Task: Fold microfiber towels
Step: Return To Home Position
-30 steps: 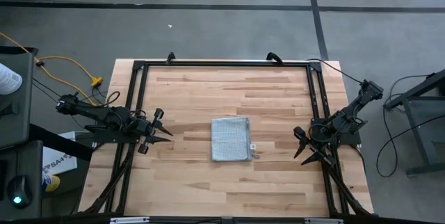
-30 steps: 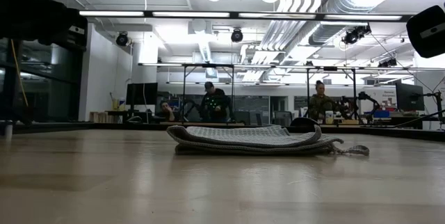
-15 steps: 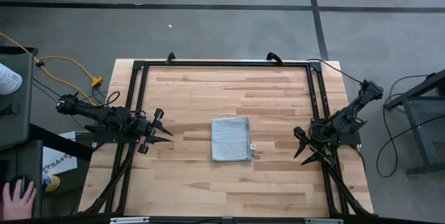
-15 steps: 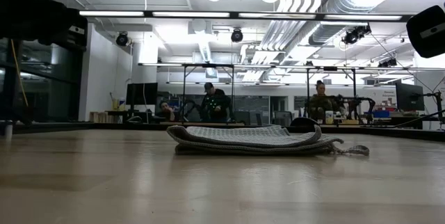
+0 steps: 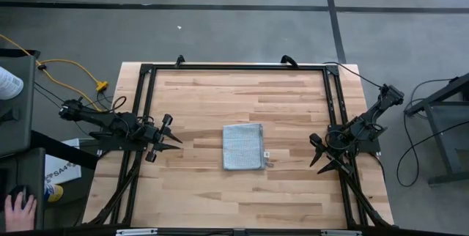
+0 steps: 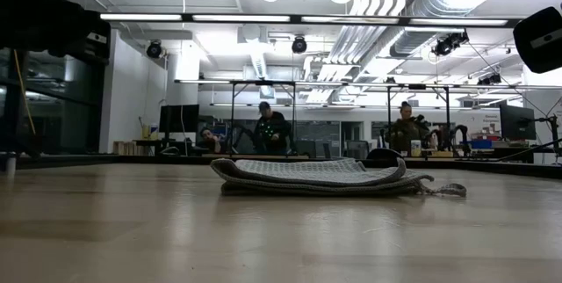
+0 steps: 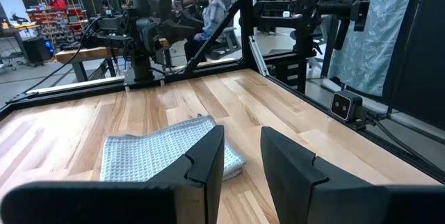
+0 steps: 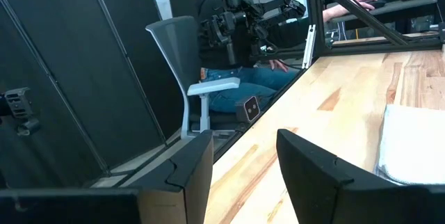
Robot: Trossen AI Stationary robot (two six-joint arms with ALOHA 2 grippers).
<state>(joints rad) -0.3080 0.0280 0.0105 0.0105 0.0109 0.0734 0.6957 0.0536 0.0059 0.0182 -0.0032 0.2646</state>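
The light grey-blue towel (image 5: 242, 146) lies folded in a flat stack on the middle of the wooden table; it also shows in the low view (image 6: 316, 176), the left wrist view (image 7: 156, 153) and the right wrist view (image 8: 417, 144). A small white tag (image 5: 266, 154) sticks out at its right edge. My left gripper (image 5: 170, 139) is open and empty at the table's left side, well left of the towel. My right gripper (image 5: 318, 156) is open and empty at the right side.
A black frame (image 5: 234, 67) runs around the table's edges. A person's hand (image 5: 16, 208) rests on a mouse off the table at the near left. People sit in the room beyond the table (image 6: 268, 129).
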